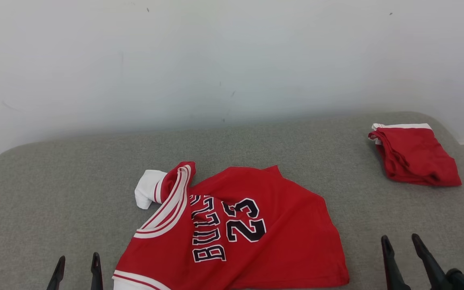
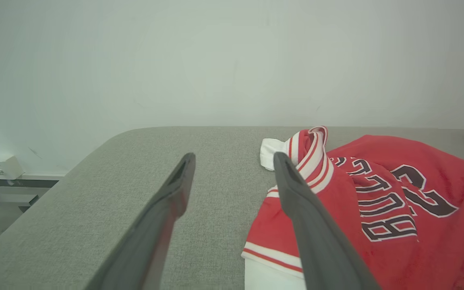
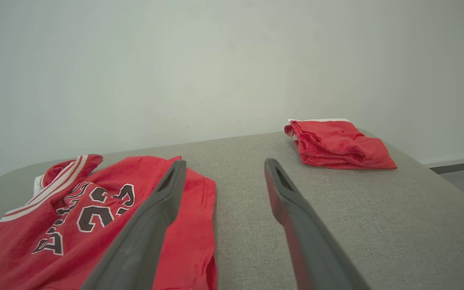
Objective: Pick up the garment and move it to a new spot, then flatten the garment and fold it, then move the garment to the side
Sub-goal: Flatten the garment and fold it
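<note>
The garment (image 1: 248,225) is a red jersey with white trim, the number 23 and dark lettering. It lies rumpled on the grey table (image 1: 75,177), near the front middle, with a strap and a white piece bunched at its upper left. The left wrist view has the garment (image 2: 385,201) on its right side; the right wrist view has the garment (image 3: 75,217) at lower left. My left gripper (image 1: 78,262) stands open just left of the jersey's lower edge, holding nothing. My right gripper (image 1: 401,243) is open to the jersey's right, apart from it.
A folded red cloth (image 1: 415,155) with a white edge lies at the table's back right corner; the right wrist view has this folded cloth (image 3: 336,143) too. A white wall (image 1: 232,60) rises behind the table. A small white box (image 2: 4,166) sits by the wall left of the table.
</note>
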Tool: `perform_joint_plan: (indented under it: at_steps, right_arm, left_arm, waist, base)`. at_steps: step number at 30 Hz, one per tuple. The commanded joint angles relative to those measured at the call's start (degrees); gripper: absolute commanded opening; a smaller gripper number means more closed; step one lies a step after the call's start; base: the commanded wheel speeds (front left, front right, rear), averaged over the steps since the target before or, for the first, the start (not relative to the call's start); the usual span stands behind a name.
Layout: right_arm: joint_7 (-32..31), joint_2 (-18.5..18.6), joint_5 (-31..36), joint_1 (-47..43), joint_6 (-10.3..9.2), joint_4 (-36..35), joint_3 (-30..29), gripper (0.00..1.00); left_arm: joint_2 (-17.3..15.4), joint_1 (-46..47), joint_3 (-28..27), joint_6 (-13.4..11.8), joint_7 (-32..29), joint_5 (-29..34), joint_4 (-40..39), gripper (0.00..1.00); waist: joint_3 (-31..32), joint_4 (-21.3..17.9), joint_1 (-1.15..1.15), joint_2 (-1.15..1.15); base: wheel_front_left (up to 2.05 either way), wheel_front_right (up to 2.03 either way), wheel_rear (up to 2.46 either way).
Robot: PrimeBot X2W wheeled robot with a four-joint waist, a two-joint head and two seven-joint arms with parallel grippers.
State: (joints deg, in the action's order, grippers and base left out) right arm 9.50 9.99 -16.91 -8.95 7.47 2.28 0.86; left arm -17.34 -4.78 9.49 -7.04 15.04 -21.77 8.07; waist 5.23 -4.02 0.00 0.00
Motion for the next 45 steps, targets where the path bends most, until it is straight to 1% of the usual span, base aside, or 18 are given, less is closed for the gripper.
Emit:
perform_joint_plan:
  at_steps: [1, 6, 11, 20, 33, 40, 45]
  right_arm:
    - [-0.17, 0.69, -0.22, 1.12, 0.07, 0.56, 0.88, 1.00]
    - [0.27, 1.89, -1.02, 3.75, 0.07, 3.37, 4.21, 1.00]
    - [0.97, 2.44, -1.65, 5.21, 0.07, 5.29, 5.74, 1.00]
    - [2.18, 2.68, -2.24, 5.96, 0.07, 7.37, 6.40, 1.00]
    - [2.28, 2.99, -2.52, 5.90, 0.07, 8.39, 6.36, 1.00]
    - [0.85, 3.09, -2.97, 5.34, 0.07, 10.28, 7.42, 1.00]
    - [0.79, 3.26, -3.39, 5.55, 0.07, 13.59, 8.36, 1.00]
  left_arm:
    - [0.19, -0.27, -0.22, 0.30, 0.18, 0.07, 0.32, 1.00]
    - [0.39, -0.22, -0.37, 0.92, 0.18, 0.37, 1.19, 1.00]
    - [0.65, 0.07, -0.41, 1.40, 0.18, 0.57, 1.67, 1.00]
    - [1.00, 0.39, -0.90, 1.81, 0.18, 1.09, 2.27, 1.00]
    - [1.49, -0.41, -1.29, 2.41, 0.17, 1.20, 3.18, 1.00]
    - [1.98, -0.45, 1.33, 4.33, -1.35, 0.74, 6.59, 1.00]
    - [3.83, -0.31, 3.55, 6.14, -2.03, -0.47, 12.29, 1.00]
  waist:
    - [-0.07, 0.09, 0.00, 0.00]
    - [-0.30, 0.46, 0.00, 0.00]
    - [-0.51, 0.97, 0.00, 0.00]
    - [-0.73, 1.66, 0.00, 0.00]
    - [-0.42, 1.60, 0.00, 0.00]
    - [-1.06, 2.09, 0.00, 0.00]
    - [-1.81, 2.51, 0.00, 0.00]
  base:
    - [0.00, 0.00, 0.00]
    - [0.00, 0.00, 0.00]
    - [0.00, 0.00, 0.00]
    - [0.00, 0.00, 0.00]
    - [0.00, 0.00, 0.00]
    - [0.00, 0.00, 0.00]
    - [0.00, 0.00, 0.00]
